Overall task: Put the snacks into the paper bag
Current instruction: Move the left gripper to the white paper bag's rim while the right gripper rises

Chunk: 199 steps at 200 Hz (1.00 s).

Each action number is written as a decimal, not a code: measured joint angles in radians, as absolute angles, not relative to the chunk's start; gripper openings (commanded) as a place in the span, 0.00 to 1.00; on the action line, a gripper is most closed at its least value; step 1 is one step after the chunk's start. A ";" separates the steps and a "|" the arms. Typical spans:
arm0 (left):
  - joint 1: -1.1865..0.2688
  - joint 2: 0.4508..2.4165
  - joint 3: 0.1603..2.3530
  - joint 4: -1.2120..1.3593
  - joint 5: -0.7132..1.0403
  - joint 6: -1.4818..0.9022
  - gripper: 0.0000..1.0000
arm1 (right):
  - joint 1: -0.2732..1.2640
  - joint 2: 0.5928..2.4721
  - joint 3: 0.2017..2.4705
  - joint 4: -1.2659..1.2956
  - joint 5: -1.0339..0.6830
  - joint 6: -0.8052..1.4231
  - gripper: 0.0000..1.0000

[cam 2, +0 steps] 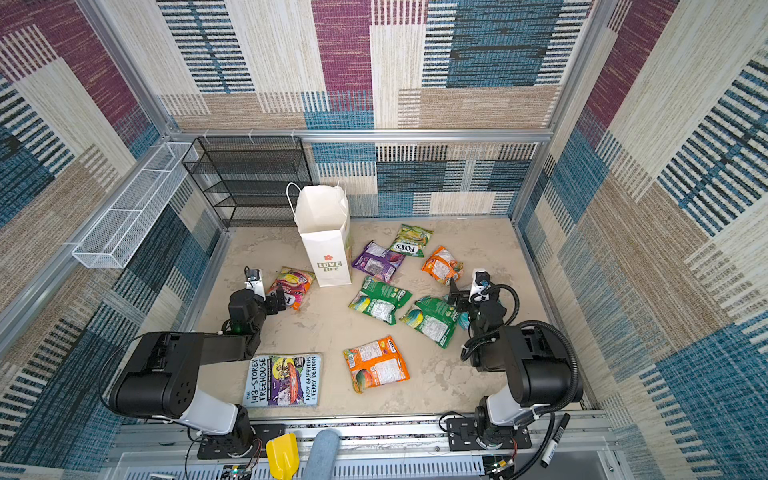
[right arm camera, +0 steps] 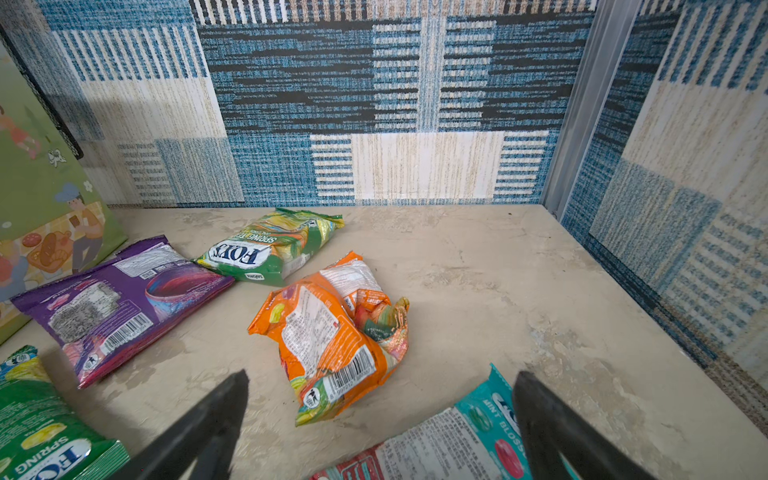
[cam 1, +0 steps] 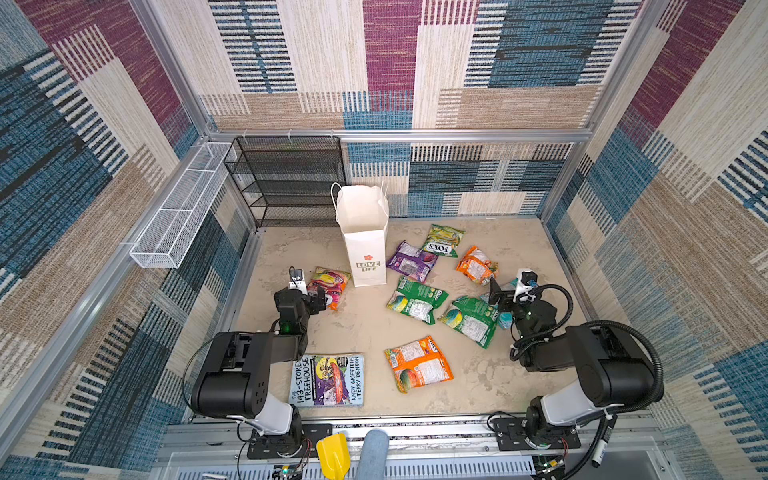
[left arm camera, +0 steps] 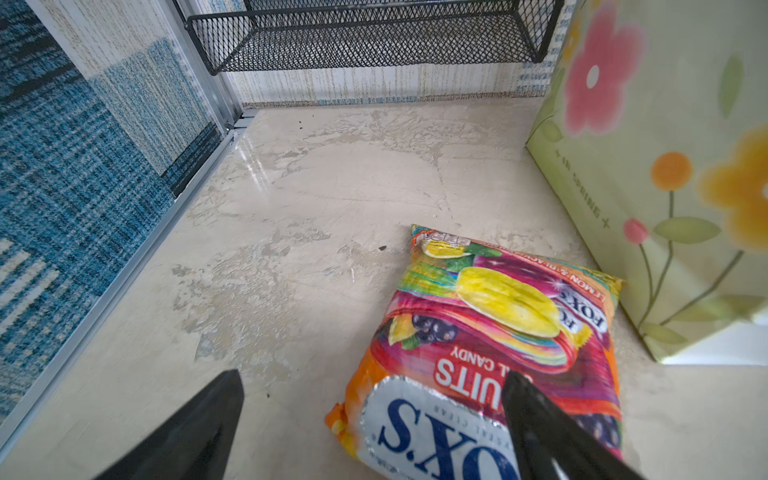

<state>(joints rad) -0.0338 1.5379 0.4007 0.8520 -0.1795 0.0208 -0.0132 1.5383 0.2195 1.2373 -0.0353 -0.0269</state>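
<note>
— Starting from the front edge, what is there?

— The paperback book point(cam 1: 327, 380), which is not for the bag. Near it one orange packet point(cam 1: 417, 363) lies flat on the table point(cam 1: 365, 332), and nothing touches it.

— And the arms?

— The left gripper point(left arm camera: 372, 376) has its jaws spread wide and carries nothing. It hangs low over the near end of the pink-red packet point(left arm camera: 490, 316) — one finger above the wrapper, the other above bare table. The right gripper point(right arm camera: 382, 375) is also wide apart and empty, low over the teal packet point(right arm camera: 469, 432).

— So nothing is lifted?

— Nothing. In the middle a green packet point(cam 1: 417, 300) and a second green packet point(cam 1: 471, 320) lie on the table. Further back are the crumpled orange packet point(right arm camera: 332, 332), the purple packet point(right arm camera: 120, 299) and the yellow-green packet point(right arm camera: 270, 249).

— Where is the paper bag?

— The paper bag point(cam 1: 365, 249) stands upright at the far side, mouth open, in front of the black mesh rack point(cam 1: 291, 183). The pink-red packet lies just beside it on one side. The purple packet lies close on the other side, but whether it touches I cannot tell. The part of the inside that I can see is plain white with no packet; the bottom is hidden.

— Your judgement?

— I count eight snacks on the table, so I think the task is at its very beginning — a first pick is being prepared, and all the packing is left to do.
</note>
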 measured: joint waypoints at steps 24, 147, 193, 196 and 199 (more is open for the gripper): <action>-0.052 1.451 0.420 0.754 -0.215 0.020 1.00 | -0.025 1.520 0.216 1.227 -0.044 -0.026 0.99; -0.136 1.169 1.398 -0.673 0.036 -0.461 0.99 | -0.021 0.985 0.702 0.199 -0.047 0.570 1.00; -0.228 1.408 1.755 -0.921 0.087 -0.469 0.99 | -0.020 0.821 0.723 0.067 -0.258 0.667 1.00; -0.231 1.426 1.774 -0.937 0.084 -0.469 1.00 | -0.020 0.814 0.727 0.056 -0.266 0.669 1.00; -0.233 1.446 1.794 -0.950 0.084 -0.469 0.99 | -0.020 0.804 0.732 0.038 -0.278 0.669 1.00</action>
<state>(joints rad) -0.2325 1.4460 1.7943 -0.9504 0.0841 -0.4690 -0.0200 0.8040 0.7322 0.0383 -0.2775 0.6689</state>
